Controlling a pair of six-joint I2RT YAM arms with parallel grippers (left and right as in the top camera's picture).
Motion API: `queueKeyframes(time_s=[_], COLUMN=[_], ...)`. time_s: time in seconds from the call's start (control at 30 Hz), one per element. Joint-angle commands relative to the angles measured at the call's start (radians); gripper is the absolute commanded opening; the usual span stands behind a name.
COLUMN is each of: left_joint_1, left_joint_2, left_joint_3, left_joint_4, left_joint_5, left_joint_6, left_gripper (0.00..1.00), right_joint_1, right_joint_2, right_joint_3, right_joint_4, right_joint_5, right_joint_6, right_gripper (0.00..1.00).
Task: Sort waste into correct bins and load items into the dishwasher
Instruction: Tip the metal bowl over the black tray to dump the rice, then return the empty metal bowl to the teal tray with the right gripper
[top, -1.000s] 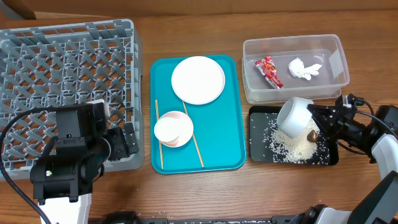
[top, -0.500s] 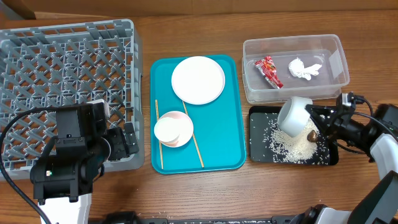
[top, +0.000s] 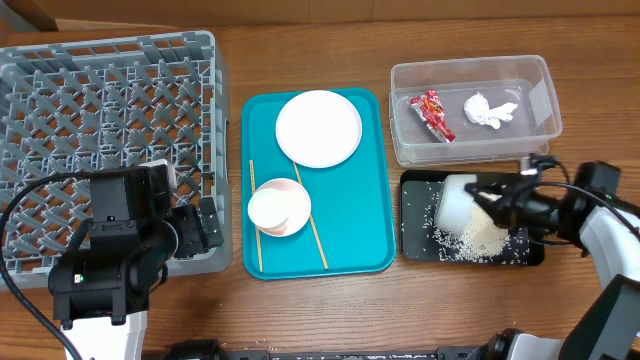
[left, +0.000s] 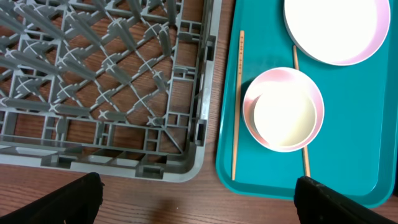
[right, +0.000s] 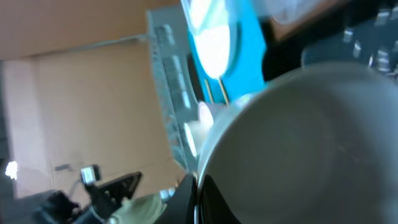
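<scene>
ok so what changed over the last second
The right gripper, shut on the pale grey-green round bowl, shifted it leftward over the shallow black rectangular tray and tipped it back towards upright. The left gripper, the teal plastic tray, the round white plate and the pale pink bowl stayed put.

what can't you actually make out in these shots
right wrist: blurred, the grey-green bowl fills it, hiding how the right gripper pinches it
overhead: that bowl and gripper cover part of the black tray
left wrist: left gripper fingers cut off by the bottom edge
left wrist: pink bowl contents too pale to tell
</scene>
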Motion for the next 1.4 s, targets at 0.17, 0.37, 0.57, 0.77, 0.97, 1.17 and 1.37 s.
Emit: queueKeyframes(time_s=[0.17, 0.37, 0.57, 0.77, 0.97, 1.17, 1.37], left_joint_1=[0.006, 0.006, 0.006, 0.006, 0.006, 0.006, 0.006], left_joint_2=[-0.001, -0.001, -0.001, -0.001, -0.001, -0.001, -0.001], left_joint_3=[0.022, 0.022, 0.022, 0.022, 0.022, 0.022, 0.022], left_joint_4=[0.0, 0.003, 0.002, 0.002, 0.002, 0.002, 0.002], left_joint_5=[-0.007, -0.007, -0.007, -0.007, -0.008, -0.007, -0.007], left_joint_6=[0.001, 0.001, 0.001, 0.001, 0.001, 0.001, 0.001], left_gripper=[1.0, 1.0, 1.0, 1.0, 1.0, 1.0, 1.0], right_joint_1=[0.319, 0.729, 0.955, 1.019, 1.019, 1.041, 1.168], right_joint_2=[-0.078, -0.034, 0.124, 0.309, 0.286, 0.265, 0.355], right_joint_3=[0.425, 0.446, 0.446, 0.446, 0.5, 0.696, 0.681], right_joint_4=[-0.24, -0.011, 0.069, 0.127, 0.051, -0.053, 0.016], right_joint_5=[0.425, 0.758, 0.882, 0.952, 0.948, 0.864, 0.939], right_joint_6=[-0.278, -0.257, -0.254, -0.068, -0.046, 0.034, 0.19], right_gripper=[0.04, 0.04, 0.04, 0.06, 0.4, 0.5, 0.52])
